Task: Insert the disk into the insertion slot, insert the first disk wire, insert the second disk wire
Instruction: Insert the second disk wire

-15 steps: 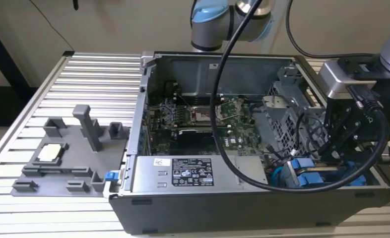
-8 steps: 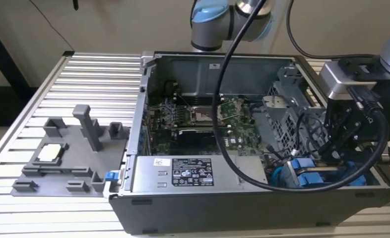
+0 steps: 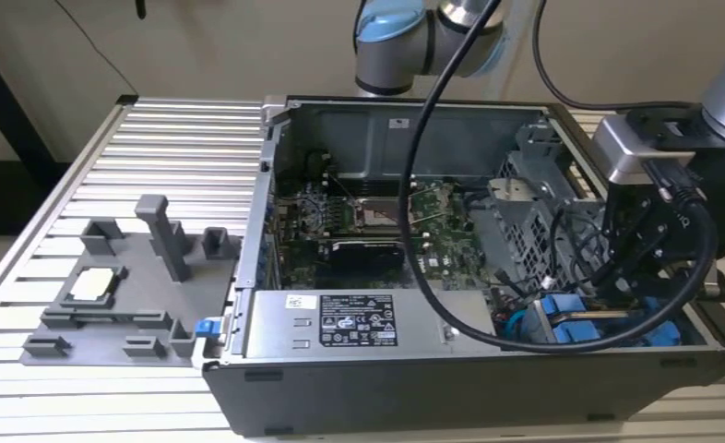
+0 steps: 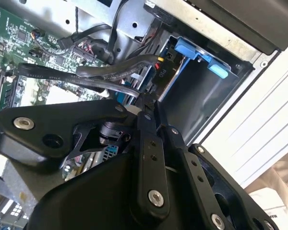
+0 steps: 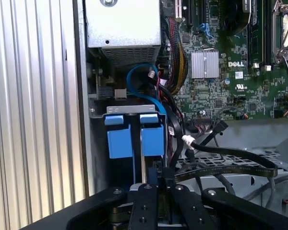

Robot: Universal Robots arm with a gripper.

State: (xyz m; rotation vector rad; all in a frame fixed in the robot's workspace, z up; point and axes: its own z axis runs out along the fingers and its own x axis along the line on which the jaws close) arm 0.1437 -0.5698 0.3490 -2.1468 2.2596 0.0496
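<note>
The disk's bright blue carrier [image 5: 134, 136] sits inside the insertion slot [image 5: 98, 112] of the grey drive cage, its two blue tabs facing outward. It also shows as blue at the case's corner on the exterior view's right [image 3: 572, 318] and in the second wrist view [image 4: 197, 53]. My gripper [image 5: 159, 178] hangs right by the carrier's end, deep in that corner [image 3: 621, 300]. Its black fingers [image 4: 151, 139] stand close together on the end of a flat black disk wire [image 4: 105, 86]. That wire [image 5: 230, 153] runs away over the cage. The plug itself is hidden between the fingers.
The open computer case [image 3: 461, 378] lies on a slatted metal table [image 3: 153, 138]. Inside are a green motherboard [image 3: 375, 217], a silver box with a black-and-white label [image 3: 344, 318], a looped blue cable [image 5: 144, 79] and bundled wires [image 5: 175, 52]. A grey fixture tray [image 3: 116, 286] sits at the exterior view's left.
</note>
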